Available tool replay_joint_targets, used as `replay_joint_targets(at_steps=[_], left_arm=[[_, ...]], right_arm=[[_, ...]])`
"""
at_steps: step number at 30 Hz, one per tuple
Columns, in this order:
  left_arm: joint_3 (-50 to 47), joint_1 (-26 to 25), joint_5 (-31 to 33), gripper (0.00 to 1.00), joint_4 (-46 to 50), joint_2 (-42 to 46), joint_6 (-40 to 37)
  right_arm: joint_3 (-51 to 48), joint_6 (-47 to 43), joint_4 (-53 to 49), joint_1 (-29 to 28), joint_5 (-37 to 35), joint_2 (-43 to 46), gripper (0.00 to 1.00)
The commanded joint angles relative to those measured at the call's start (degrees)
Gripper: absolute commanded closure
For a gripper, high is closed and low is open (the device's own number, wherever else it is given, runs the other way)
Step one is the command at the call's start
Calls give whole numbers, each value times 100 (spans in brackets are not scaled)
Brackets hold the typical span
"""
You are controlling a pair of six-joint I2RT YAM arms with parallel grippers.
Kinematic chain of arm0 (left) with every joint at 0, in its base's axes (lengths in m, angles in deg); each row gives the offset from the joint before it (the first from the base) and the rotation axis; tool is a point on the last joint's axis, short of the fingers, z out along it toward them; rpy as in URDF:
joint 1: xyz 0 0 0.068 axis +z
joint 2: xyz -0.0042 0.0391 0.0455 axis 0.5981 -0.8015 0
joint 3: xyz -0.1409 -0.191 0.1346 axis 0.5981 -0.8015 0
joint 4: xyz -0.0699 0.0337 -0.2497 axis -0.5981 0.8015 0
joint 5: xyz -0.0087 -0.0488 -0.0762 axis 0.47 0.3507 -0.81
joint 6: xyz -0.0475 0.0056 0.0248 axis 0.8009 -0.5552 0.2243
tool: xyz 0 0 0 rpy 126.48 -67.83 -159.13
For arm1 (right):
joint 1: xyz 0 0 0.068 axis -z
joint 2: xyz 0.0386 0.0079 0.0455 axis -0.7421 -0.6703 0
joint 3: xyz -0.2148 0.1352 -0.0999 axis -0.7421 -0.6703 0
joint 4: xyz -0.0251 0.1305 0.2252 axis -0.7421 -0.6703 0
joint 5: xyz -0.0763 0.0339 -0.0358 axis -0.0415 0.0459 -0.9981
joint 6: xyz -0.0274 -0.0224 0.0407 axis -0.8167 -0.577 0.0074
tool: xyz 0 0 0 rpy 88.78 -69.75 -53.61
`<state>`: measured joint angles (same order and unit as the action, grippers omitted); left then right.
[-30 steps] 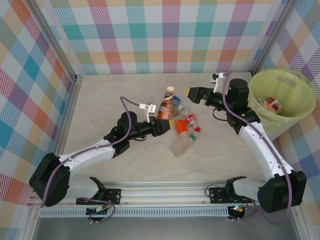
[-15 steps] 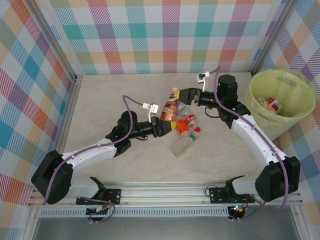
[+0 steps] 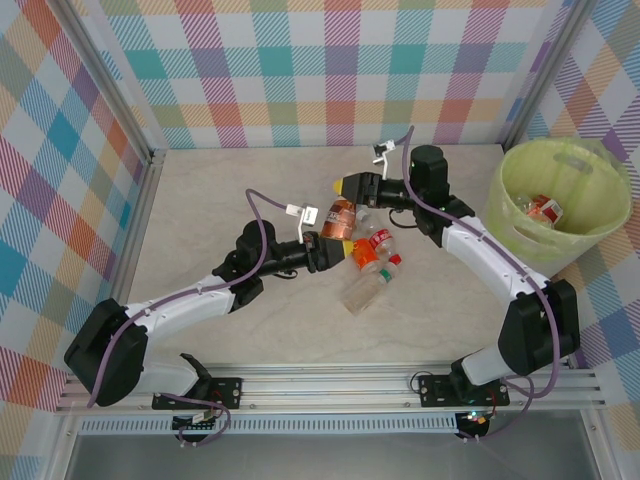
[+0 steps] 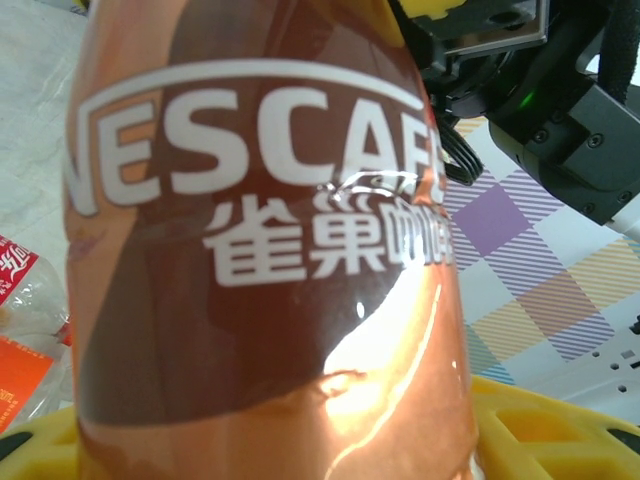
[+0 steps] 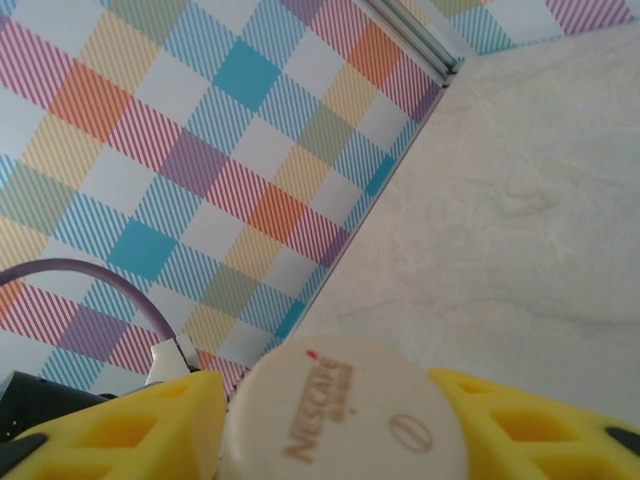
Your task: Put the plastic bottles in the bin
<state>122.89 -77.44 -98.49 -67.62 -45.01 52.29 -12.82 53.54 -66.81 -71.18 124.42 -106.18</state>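
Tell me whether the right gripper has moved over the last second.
Yes. The right gripper has shifted left, away from the bin, to the cap of the Nescafe bottle.

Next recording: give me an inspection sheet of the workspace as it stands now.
Surface: pale table.
Job's things: coffee bottle held by the left gripper; loose bottles heaped mid-table; green bin at right, with discarded bottles inside.
Clutter: nothing seen.
Grippers: left gripper clamps the coffee bottle's body; right gripper closing on its cap.
Cables: left purple cable and right purple cable loop above the arms.
Surroundings: checked walls.
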Motion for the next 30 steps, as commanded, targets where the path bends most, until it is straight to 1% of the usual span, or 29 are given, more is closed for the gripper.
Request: replay_joint_targets(at_steps=[1, 3, 4, 6, 8, 10, 12, 15, 17, 19, 22, 26, 30], left_arm=[[127, 54, 150, 53, -20, -23, -64], [128, 54, 178, 50, 79, -40, -77], [138, 54, 208, 46, 139, -50, -68], [163, 54, 294, 32, 311, -40, -72], [126, 54, 390, 13, 367, -21, -111], [70, 59, 520, 1, 395, 37, -152], [19, 54, 688, 0, 488, 109, -203], [-23, 65, 1043, 0, 802, 224, -255], [-4, 63, 1452, 0, 1218, 261, -286], [11, 63, 1826, 0, 1616, 258, -303], [-14, 63, 2090, 0, 1926, 208, -287], [-34, 63, 2177, 0, 2033, 50, -239], [-5, 63, 2245, 0, 2052, -114, -206]], right_arm=[[80, -104, 303, -29, 19, 188, 53], [14, -170, 297, -29, -90, 270, 56], [-18, -193, 300, -29, -160, 314, 58], [-59, -244, 282, -28, -266, 390, 59], [-90, -309, 213, -32, -471, 462, 60], [-108, -412, 2, -26, -999, 548, 61], [-116, -588, -338, -21, -1671, 647, 62], [-44, -750, -1023, -12, -2916, 772, 63], [52, -853, -1542, -3, -3776, 847, 63], [77, -997, -1799, 6, -4328, 967, 63], [19, -1337, -1865, 18, -4828, 1260, 62], [43, -1906, -1905, 41, -5489, 1669, 61], [41, -2667, -1654, 55, -6309, 2052, 61]])
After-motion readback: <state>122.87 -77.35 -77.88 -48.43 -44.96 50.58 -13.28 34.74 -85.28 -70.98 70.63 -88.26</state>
